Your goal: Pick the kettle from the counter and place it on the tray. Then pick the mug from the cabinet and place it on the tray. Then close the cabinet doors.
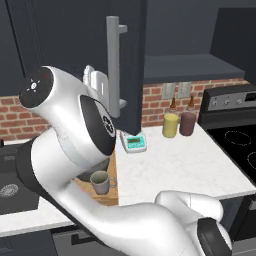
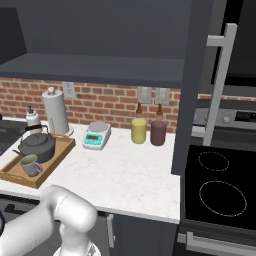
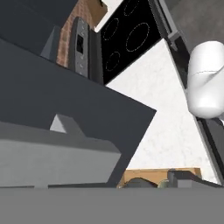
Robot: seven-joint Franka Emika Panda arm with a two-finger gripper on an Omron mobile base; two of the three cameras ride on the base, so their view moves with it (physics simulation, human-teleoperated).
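The robot arm (image 1: 75, 150) reaches up beside the open cabinet door (image 1: 127, 65), tool spread wide and empty, since mug (image 2: 30, 165) and kettle (image 2: 37, 145) sit on the tray (image 2: 50, 165).

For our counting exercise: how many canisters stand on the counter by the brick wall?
2: a yellow canister and a maroon canister, side by side near the stove. Others may be hidden.

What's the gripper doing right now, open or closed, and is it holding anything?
Gripper: open, holding nothing; the mug and kettle already sit on the tray.
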